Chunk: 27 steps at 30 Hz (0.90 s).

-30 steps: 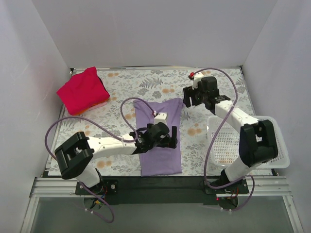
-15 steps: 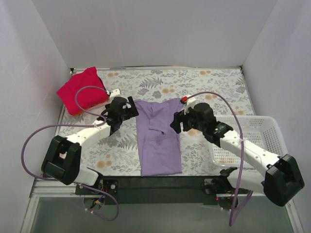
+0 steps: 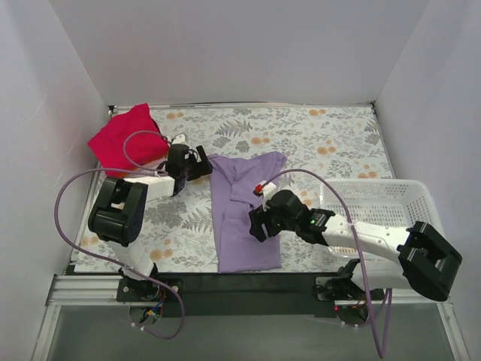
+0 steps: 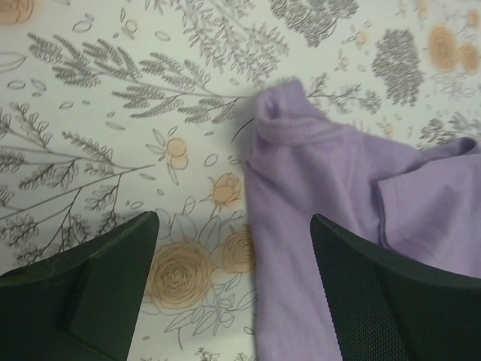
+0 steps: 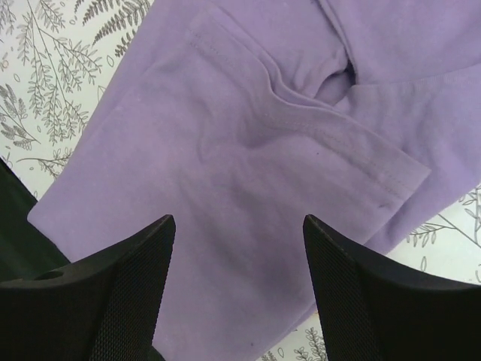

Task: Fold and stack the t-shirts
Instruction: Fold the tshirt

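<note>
A pale lavender t-shirt [image 3: 242, 226] lies lengthwise on the flowered table, its sleeves folded in. A bright red t-shirt [image 3: 126, 140] lies folded at the back left. My left gripper [image 3: 200, 163] hovers at the lavender shirt's back-left corner. In the left wrist view it [image 4: 234, 219] is open, and the shirt's [image 4: 323, 203] left edge runs under the gap. My right gripper [image 3: 258, 223] hangs over the shirt's right side. It [image 5: 237, 219] is open above a folded sleeve [image 5: 316, 128], with nothing between the fingers.
A white mesh basket [image 3: 421, 201] stands at the right, close beside the right arm. White walls close in the table on three sides. Purple cables loop from both arms. The flowered cloth [image 3: 316, 135] covers the table.
My left arm swung from the lavender shirt's middle to its back-left corner, its jaws narrowing a little. My right arm came from the back right down over the shirt's right side.
</note>
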{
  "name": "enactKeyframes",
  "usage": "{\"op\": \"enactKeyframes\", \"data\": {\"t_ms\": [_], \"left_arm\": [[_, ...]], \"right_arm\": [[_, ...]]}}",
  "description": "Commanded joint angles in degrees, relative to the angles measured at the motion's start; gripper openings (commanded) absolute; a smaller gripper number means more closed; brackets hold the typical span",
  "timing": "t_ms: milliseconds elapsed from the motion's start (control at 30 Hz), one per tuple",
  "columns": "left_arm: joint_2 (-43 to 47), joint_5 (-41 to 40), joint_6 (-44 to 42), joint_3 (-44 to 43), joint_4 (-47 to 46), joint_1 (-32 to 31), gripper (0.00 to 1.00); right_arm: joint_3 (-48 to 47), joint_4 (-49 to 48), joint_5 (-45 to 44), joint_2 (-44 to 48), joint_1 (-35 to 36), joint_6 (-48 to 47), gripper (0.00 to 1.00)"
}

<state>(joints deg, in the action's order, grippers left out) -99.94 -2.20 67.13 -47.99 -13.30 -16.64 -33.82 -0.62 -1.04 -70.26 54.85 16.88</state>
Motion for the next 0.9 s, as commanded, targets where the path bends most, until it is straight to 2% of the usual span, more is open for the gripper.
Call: {"op": "enactKeyframes", "data": {"t_ms": [0, 100, 233, 467, 767, 867], "left_arm": [[0.4, 6.9, -0.3, -2.8, -5.5, 1.7, 0.75], [-1.4, 9.0, 0.0, -4.7, -6.0, 2.6, 0.73], [-5.6, 11.2, 0.4, -7.5, -5.7, 3.1, 0.65], [-9.4, 12.5, 1.1, -10.1, -5.6, 3.0, 0.52], [-11.0, 12.6, 1.3, -12.3, -5.7, 3.3, 0.43], [-12.0, 13.4, 1.3, -13.2, -5.4, 3.5, 0.35]], "right_arm": [[-1.4, -2.7, -2.8, -1.5, 2.4, 1.8, 0.63], [-2.2, -3.2, -3.7, -2.8, 5.6, 1.8, 0.62], [-2.7, -3.7, -4.4, -5.4, 8.3, 2.6, 0.62], [-3.4, -4.1, -5.3, -8.2, 10.6, 3.5, 0.61], [-4.7, -4.2, -7.6, -14.5, 12.5, 3.6, 0.61], [-4.3, -3.9, -7.8, -16.1, 12.6, 4.5, 0.60]]}}
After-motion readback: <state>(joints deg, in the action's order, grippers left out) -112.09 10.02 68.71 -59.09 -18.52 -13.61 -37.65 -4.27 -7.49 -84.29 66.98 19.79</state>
